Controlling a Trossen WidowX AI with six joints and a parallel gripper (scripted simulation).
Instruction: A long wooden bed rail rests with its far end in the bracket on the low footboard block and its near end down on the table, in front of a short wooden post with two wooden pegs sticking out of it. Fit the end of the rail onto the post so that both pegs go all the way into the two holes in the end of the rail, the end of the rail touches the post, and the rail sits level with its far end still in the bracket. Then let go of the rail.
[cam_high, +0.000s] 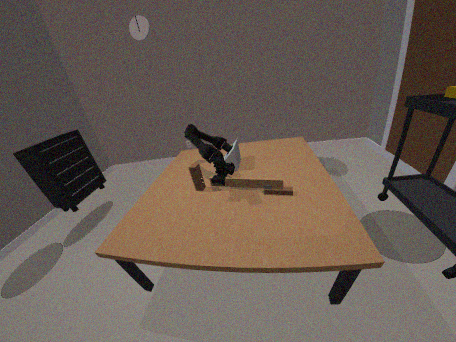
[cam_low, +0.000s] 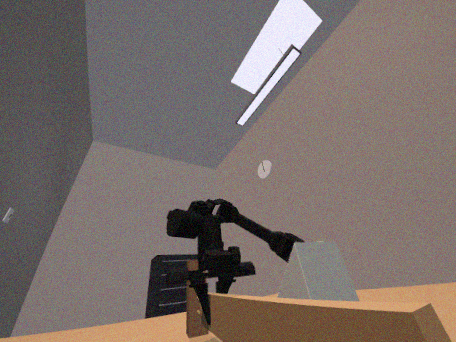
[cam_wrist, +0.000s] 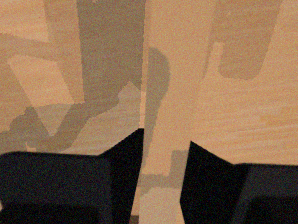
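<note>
My jaws grip the long, stiff wooden rail (cam_high: 252, 183) near its post end; feels rigid, light, maybe slippery.

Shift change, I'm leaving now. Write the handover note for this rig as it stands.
Gripper: shut on the rail, near its post end.
Rail: runs across the table from beside the post to the footboard block.
Done: rail grasped.
Not confirmed: whether the pegs are seated and the rail end touches the post; the views don't show it.
Left: seat fully, check level, release.
</note>
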